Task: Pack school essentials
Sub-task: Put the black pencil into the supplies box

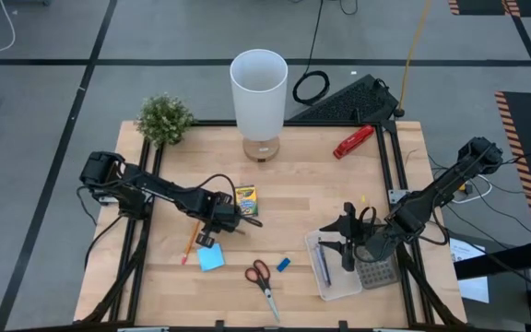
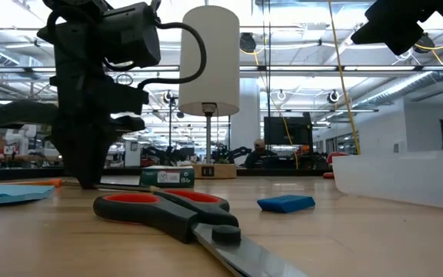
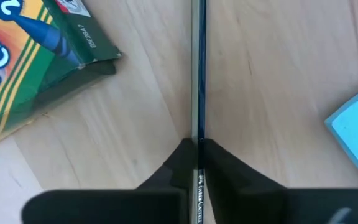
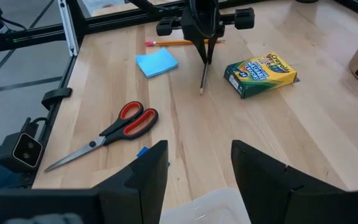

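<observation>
Left gripper (image 4: 205, 51): we saw it clamped on a dark pencil (image 4: 203, 78), between crayon box (image 4: 260, 74) and one blue pad (image 4: 156, 62).
Right gripper (image 4: 199, 165): fingers apart, above tray (image 1: 335, 283).
Count: one scissors (image 4: 104, 138), one orange pencil (image 4: 178, 43).

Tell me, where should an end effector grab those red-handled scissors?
Probably from straight above, across the shut blades just below the pivot. The red-handled scissors lie flat and closed on the table, so that narrow neck fits between fingers better than the wide handle loops.

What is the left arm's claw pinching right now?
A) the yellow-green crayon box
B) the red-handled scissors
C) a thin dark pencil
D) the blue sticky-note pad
C: the left claw is shut on the thin dark pencil, lying between the crayon box and sticky-note pad.
</observation>
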Motion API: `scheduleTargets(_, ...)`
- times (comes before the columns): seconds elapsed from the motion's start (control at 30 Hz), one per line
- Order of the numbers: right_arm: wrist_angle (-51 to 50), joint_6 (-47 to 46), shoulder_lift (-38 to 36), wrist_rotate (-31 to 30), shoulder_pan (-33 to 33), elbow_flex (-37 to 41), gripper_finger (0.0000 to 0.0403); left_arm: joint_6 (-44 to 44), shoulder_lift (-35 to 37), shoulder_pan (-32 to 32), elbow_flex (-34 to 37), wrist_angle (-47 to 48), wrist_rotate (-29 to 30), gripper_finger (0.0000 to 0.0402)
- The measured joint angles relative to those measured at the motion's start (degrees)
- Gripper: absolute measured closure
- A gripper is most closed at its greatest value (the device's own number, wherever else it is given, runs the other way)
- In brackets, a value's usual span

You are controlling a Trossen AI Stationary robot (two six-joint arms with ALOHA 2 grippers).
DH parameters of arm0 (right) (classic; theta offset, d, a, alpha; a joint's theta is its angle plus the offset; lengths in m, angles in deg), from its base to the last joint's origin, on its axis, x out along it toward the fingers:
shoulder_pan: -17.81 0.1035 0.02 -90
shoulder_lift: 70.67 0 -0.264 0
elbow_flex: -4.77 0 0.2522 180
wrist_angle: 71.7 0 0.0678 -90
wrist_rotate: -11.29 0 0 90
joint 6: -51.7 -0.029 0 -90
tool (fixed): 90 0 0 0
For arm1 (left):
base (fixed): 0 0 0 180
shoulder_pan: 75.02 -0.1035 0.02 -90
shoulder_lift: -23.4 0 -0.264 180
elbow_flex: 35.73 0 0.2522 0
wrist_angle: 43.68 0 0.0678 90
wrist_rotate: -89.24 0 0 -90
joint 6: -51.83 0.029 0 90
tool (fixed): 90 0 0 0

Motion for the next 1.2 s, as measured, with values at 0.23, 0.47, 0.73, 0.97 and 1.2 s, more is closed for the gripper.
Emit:
scheduleTargets(0.23, 0.4, -0.5, 0.0, -3.4, 0.0, 0.0, 0.0234, -1.5, 0.0, 0.0, 0.0, 0.1, -0.2, 0.0379)
scheduleTargets(0.47, 1.5, -2.9, 1.0, -10.5, -1.6, 0.0, 0.0234, -4.4, 2.1, 0.7, -0.2, 2.5, 0.6, 0.0372)
scheduleTargets(0.73, 15.1, 7.0, 9.2, -8.7, -6.6, 0.0, 0.0234, -7.5, 3.8, 2.8, -5.8, 8.1, 4.1, 0.0372)
scheduleTargets(0.97, 27.3, 14.3, 17.1, -4.3, -10.7, 0.0, 0.0234, -7.2, 3.9, 3.8, -12.0, 8.8, 7.1, 0.0371)
scheduleTargets(1.2, 42.2, 28.1, 25.4, -2.8, -11.1, 0.0, 0.0220, -7.2, 4.0, 3.8, -17.1, 8.5, 9.3, 0.0371)
